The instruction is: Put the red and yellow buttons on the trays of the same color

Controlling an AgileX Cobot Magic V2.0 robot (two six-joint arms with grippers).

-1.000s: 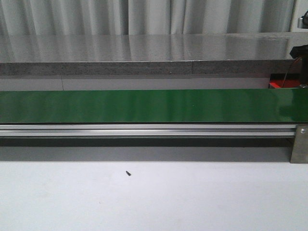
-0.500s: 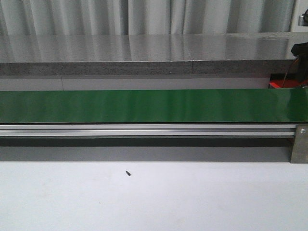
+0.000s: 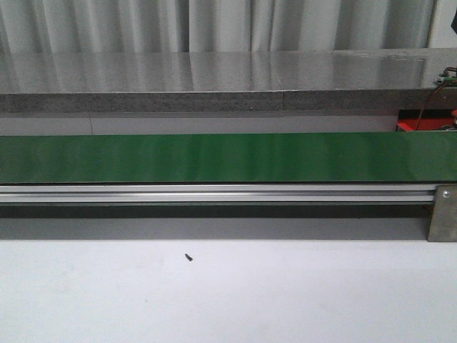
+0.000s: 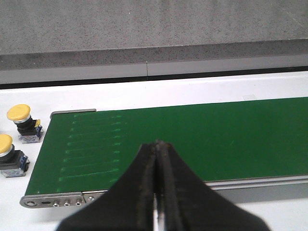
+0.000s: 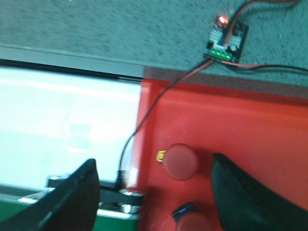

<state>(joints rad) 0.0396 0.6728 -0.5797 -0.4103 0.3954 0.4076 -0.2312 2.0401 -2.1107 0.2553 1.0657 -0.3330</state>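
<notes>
The left gripper [image 4: 157, 192] has its fingers [image 4: 139, 187] pressed together, nothing between them, poised above the near edge of the green conveyor belt [image 4: 192, 139]. Beyond and to one side of those fingers, off the end of the belt, two yellow buttons stand on the white desk [image 4: 192, 89]: one yellow button [image 4: 19, 113] farther out, the other yellow button [image 4: 6, 144] nearer and partly cut by the picture's edge. Both sit upright on dark bases, close together but apart, and neither touches the belt.

The right gripper [image 5: 154, 192] has its fingers [image 5: 67, 202] spread wide, holding nothing. Between them, on the red tray [image 5: 231, 130], lies a red button [image 5: 180, 161], cap up, clear of both fingers. A second red button [image 5: 190, 222] shows only partly, closer to the gripper. A black wire [image 5: 144, 115] runs across the tray's edge up to a small circuit board [image 5: 226, 41] with a lit red light, resting on the grey stone ledge [image 5: 96, 24] past the tray.

In the front view the belt spans the width above its aluminium rail [image 3: 214, 193], a small dark speck [image 3: 188, 256] lies on the desk, and a corner of the red tray shows at far right; only a dark sliver of the right gripper appears there, at the top right edge.
</notes>
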